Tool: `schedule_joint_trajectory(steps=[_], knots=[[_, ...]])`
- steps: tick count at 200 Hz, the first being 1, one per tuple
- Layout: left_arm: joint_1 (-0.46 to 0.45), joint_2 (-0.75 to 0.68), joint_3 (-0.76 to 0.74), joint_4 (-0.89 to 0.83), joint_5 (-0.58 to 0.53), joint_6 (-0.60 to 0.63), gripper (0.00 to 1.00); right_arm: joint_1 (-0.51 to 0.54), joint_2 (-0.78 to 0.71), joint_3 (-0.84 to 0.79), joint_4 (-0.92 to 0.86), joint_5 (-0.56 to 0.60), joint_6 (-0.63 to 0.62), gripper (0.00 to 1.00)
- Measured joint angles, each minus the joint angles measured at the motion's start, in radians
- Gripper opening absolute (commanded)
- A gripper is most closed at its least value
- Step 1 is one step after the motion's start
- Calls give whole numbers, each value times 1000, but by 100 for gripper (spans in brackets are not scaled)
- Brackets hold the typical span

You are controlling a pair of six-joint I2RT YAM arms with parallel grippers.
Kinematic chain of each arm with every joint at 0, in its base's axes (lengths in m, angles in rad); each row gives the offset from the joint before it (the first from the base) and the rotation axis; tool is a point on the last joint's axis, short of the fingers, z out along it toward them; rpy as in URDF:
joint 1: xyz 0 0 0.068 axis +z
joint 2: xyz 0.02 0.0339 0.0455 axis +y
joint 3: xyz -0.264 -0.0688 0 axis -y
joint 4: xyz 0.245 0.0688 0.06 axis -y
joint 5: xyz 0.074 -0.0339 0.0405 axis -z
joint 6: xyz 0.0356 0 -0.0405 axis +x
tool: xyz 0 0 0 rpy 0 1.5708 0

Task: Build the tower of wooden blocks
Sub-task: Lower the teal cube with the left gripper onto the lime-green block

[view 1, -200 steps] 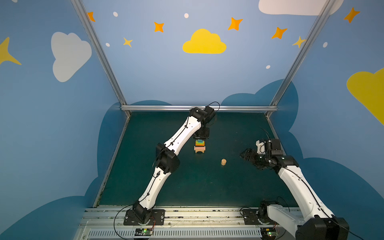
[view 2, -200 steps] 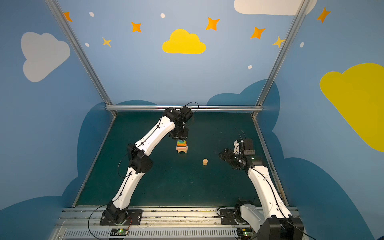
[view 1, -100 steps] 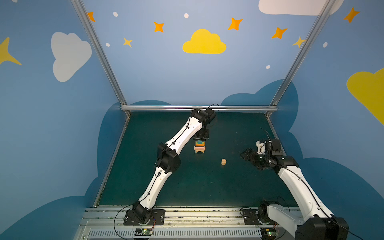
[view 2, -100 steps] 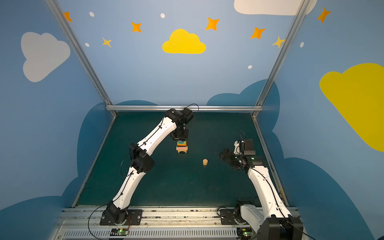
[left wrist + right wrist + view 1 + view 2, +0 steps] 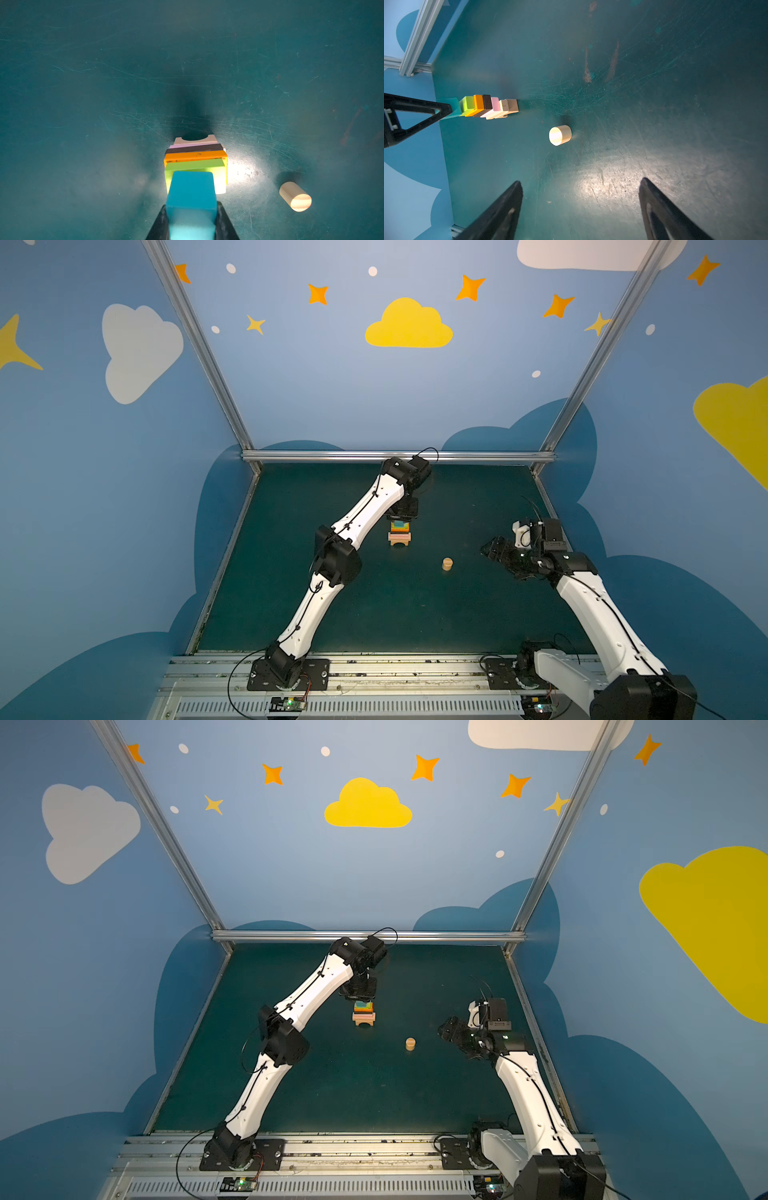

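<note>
my left gripper (image 5: 191,225): clamped on teal cube (image 5: 191,193), squared over green brick (image 5: 195,164) atop tower (image 5: 400,534) for seating | my right gripper (image 5: 580,207): wide, empty, aimed at cylinder (image 5: 560,135) near tower, likely next

The tower (image 5: 400,535) stands near the middle of the bench (image 5: 374,605). From the bottom up it runs arch (image 5: 512,106), plank (image 5: 504,105), four bricks (image 5: 480,102), then the cube (image 5: 192,193) at the top, gripped in the left claw (image 5: 191,207) directly above. The cylinder (image 5: 446,563) stands upright on the bench, right of the tower and nearer the front, well apart from it. The right claw (image 5: 580,181) is farther right, apart from the cylinder.
</note>
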Motion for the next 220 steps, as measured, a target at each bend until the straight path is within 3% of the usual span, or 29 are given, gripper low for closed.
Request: schedule_joint_trajectory(steps=[119, 220], knots=[[0, 2, 0, 9, 0, -7, 27, -5, 1, -5, 4, -6, 0, 86], [-1, 10, 6, 11, 0, -11, 36, -9, 1, -17, 12, -12, 0, 86]])
